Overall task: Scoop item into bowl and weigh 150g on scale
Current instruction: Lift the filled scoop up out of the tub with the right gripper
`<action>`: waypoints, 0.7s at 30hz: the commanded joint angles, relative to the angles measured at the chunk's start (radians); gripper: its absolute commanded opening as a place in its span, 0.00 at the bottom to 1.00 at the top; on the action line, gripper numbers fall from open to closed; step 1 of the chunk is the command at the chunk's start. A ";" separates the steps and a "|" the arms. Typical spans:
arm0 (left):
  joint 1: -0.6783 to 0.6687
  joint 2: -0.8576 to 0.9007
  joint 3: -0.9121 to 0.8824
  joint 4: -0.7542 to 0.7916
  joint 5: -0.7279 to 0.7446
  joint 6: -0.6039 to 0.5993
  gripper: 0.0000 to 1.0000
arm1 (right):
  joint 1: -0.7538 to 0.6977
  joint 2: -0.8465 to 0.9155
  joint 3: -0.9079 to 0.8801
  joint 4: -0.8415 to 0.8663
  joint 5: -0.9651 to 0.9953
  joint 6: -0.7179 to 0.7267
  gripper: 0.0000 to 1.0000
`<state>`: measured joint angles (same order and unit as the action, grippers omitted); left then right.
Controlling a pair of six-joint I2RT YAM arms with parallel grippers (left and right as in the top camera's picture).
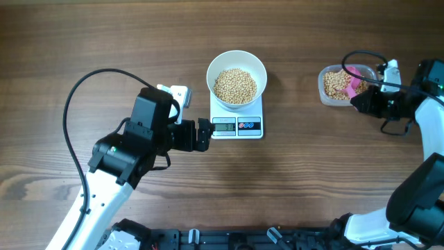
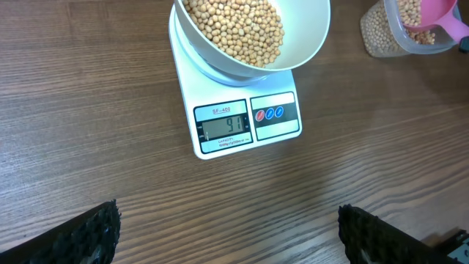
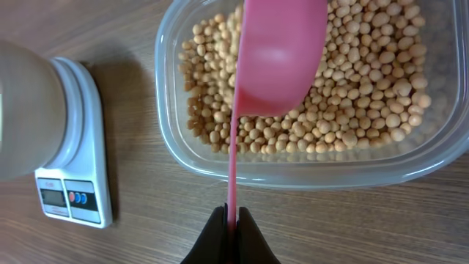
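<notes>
The white bowl [image 1: 236, 78] stands on the white scale [image 1: 236, 125] at the table's middle, holding a heap of tan beans [image 1: 234, 85]; its display [image 2: 226, 126] is lit. My left gripper [image 1: 203, 135] rests just left of the scale, open and empty, with fingertips [image 2: 91, 235] wide apart. At the right, my right gripper [image 1: 359, 99] is shut on the thin handle of a pink scoop [image 3: 277, 59]. The scoop's cup hangs over more beans [image 3: 352, 95] in a clear plastic tub [image 3: 205, 165]. The bowl [image 3: 22, 110] and scale [image 3: 77, 176] show blurred at left.
The clear tub [image 1: 336, 85] sits far right near the right arm. Black cables loop over the table above the left arm [image 1: 83, 90] and by the tub [image 1: 361, 57]. Bare wood lies between scale and tub.
</notes>
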<state>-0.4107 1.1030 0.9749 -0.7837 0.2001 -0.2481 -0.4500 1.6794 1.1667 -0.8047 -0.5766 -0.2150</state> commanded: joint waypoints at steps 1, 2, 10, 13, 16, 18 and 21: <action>-0.005 -0.003 0.003 0.002 0.011 0.009 1.00 | -0.003 0.019 -0.025 0.008 -0.061 -0.021 0.04; -0.005 -0.003 0.003 0.002 0.011 0.009 1.00 | -0.003 0.019 -0.026 0.007 -0.060 -0.021 0.04; -0.005 -0.003 0.003 0.002 0.011 0.009 1.00 | -0.003 0.019 -0.030 0.011 -0.040 -0.020 0.04; -0.005 -0.003 0.003 0.002 0.011 0.009 1.00 | -0.003 0.019 -0.030 0.019 0.005 0.001 0.04; -0.005 -0.003 0.003 0.003 0.011 0.009 1.00 | -0.003 0.019 -0.030 0.027 0.037 0.016 0.04; -0.005 -0.003 0.003 0.002 0.011 0.009 1.00 | -0.003 0.019 -0.030 0.031 0.032 0.016 0.04; -0.005 -0.003 0.003 0.002 0.011 0.009 1.00 | -0.003 0.019 -0.030 0.030 0.013 0.016 0.04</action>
<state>-0.4107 1.1030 0.9749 -0.7837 0.2001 -0.2481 -0.4507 1.6844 1.1469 -0.7795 -0.5529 -0.2062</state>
